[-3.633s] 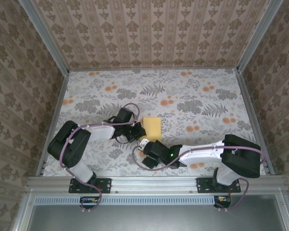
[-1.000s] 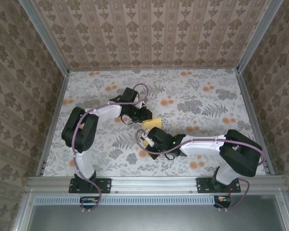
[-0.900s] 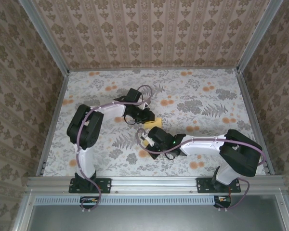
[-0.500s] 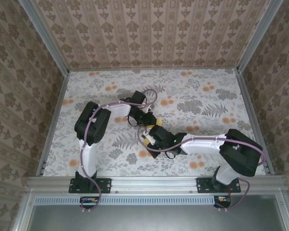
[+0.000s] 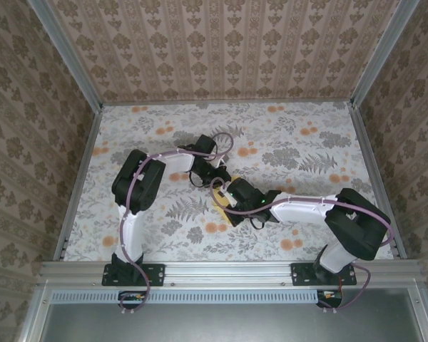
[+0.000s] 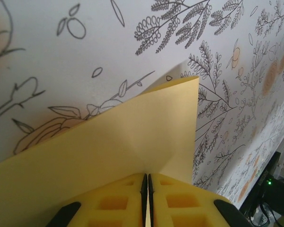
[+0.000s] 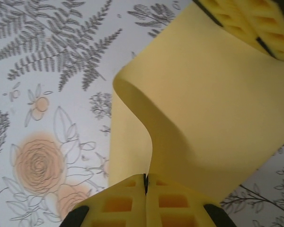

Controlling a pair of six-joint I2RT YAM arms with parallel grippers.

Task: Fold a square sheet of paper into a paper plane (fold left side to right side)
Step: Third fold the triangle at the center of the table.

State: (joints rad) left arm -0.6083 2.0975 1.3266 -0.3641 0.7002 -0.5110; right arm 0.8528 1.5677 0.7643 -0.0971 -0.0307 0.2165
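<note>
The square sheet of paper (image 7: 203,94) is plain yellow-orange and is lifted off the table, bent over in a soft curl. My right gripper (image 7: 146,177) is shut on its near edge. My left gripper (image 6: 147,177) is shut on another edge of the sheet (image 6: 132,127), whose far corner points at the table. The left gripper's yellow fingers (image 7: 246,19) sit at the paper's far corner in the right wrist view. From above, both grippers meet mid-table, left (image 5: 220,178) just behind right (image 5: 232,194), with a sliver of paper (image 5: 220,205) beside them. The paper plane is not folded yet.
The table (image 5: 307,142) carries a grey fern and orange flower print. Metal rails (image 5: 78,178) and patterned walls close in the left, right and back sides. The right arm's body (image 5: 299,210) lies across the near right part of the table.
My left gripper has swung right over the sheet until it sits against the right gripper. The right gripper moved toward the back of the table. The flat sheet is now lifted, curled and mostly covered from above.
</note>
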